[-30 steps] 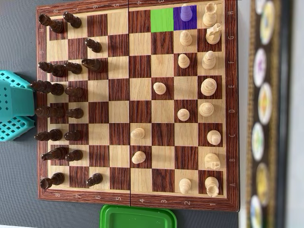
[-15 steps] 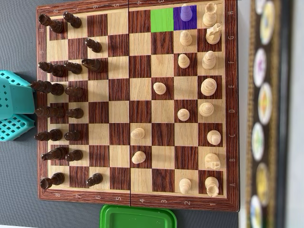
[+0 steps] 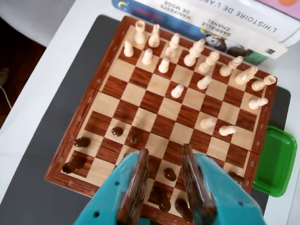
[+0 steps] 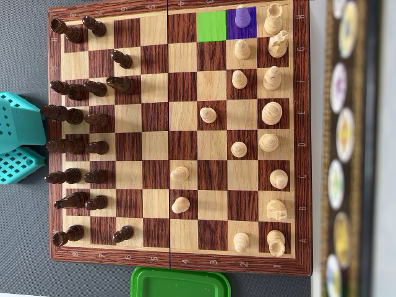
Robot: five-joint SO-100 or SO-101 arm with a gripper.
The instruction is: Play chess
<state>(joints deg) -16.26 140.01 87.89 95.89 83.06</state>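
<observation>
At the far left of the overhead view, a teal plastic claw (image 4: 21, 145) with a dotted, perforated surface pokes in just beside the board's left edge. In the wrist view the claw (image 3: 165, 187) fills the bottom of the frame, its two brown-lined fingers (image 3: 135, 187) spread apart with nothing between them, hanging above the dark pieces.

The chessboard (image 4: 154, 133) is a folding wooden one with glossy light and reddish-brown grained squares and a dark wood border carrying printed letters and numbers. It lies flat on a grey mat (image 4: 25, 247) that covers the tabletop.

The dark pieces (image 4: 74, 117), turned wood in deep brown, crowd the left columns of the board in the overhead view, most in two files, and two pawns (image 4: 120, 59) stand one column further in.

Toward the middle, pale wooden pawns (image 4: 179, 174) stand advanced, two of them side by side in one column. At the board's top edge, one square is tinted bright green (image 4: 211, 26) and the square to its right is tinted purple (image 4: 241, 23), with a pale pawn (image 4: 242, 17) standing on the purple one.

The remaining pale pieces (image 4: 272, 113), smooth and rounded, line the right columns.

Below the board's bottom edge sits a green plastic container (image 4: 179, 283) with rounded corners. At the far right, a blurred book (image 4: 343, 142) with round patterns lies beside the board.
</observation>
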